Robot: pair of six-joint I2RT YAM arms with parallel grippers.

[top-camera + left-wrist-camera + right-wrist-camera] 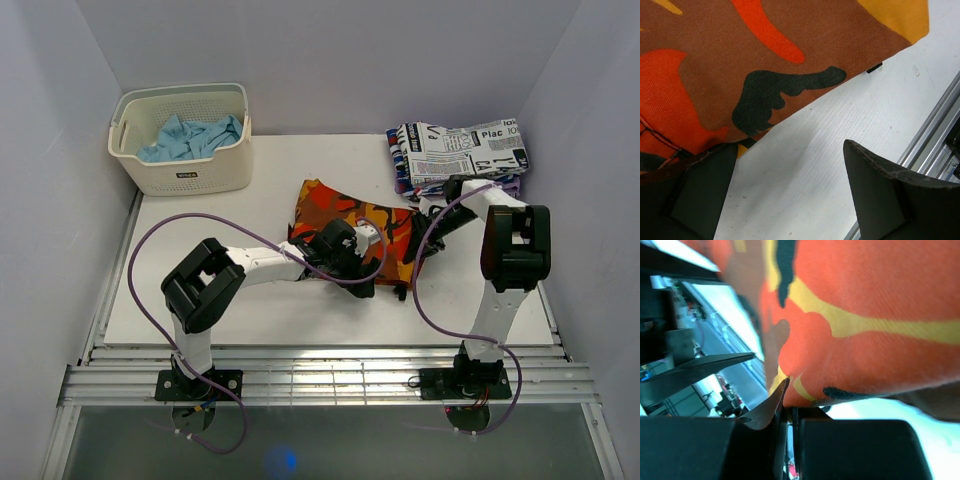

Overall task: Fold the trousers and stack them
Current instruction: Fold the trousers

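Right jaws: closed, pinching an edge of the trousers (865, 295). The cloth bunches where the two black fingers (767, 412) meet, and a black printed patch lies just above the pinch. Fabric here is fine twill, orange with yellow bands and black streaks.

Left jaws: wide open, holding nothing. Two blunt, matte black wedge fingers (880, 195). One hangs over bare surface (840, 125); the other's tip meets the cloth's edge, contact unclear. The trousers' border runs diagonally just beyond the gap. Weave is ribbed; brown ground, red-orange blotches, one black lobed patch, a yellow-orange corner.

Trousers (320, 205): a rumpled, roughly folded mass in mid-surface, slightly right of centre, between the two arms. The left arm lies across its near side, the right arm reaches in at its right end.

Surface (250, 310): white, smooth, faintly lined, with a ribbed metal rail (935, 130) along its near edge.

Back left: cream plastic basket (190, 180), perforated walls, rounded corners, crumpled light blue cloth (190, 138) inside.

Back right: folded white garment (460, 150) with black newsprint lettering, well apart from the basket, near the right arm's elbow.

Purple cables (140, 270) loop off both arms.
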